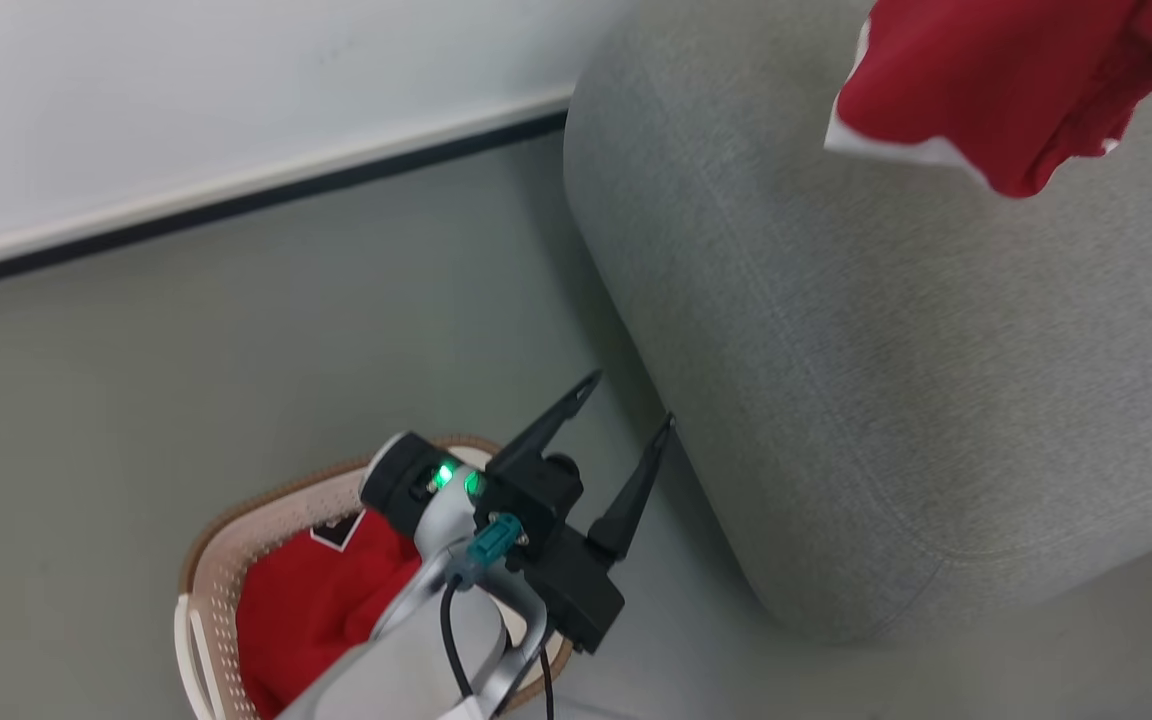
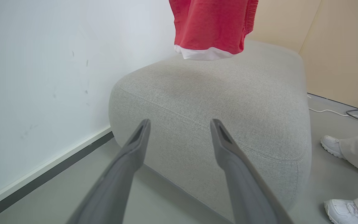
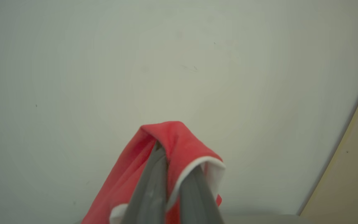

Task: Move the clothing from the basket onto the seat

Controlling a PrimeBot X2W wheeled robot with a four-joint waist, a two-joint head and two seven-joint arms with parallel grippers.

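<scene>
While the right jaws are clamping a red garment above the sofa for dropping, the left jaws are hovering apart and empty by the basket.

Head view looked steeply down on a rounded light grey fabric sofa, shared with the low left wrist view; right wrist view faced a pale wall.
</scene>
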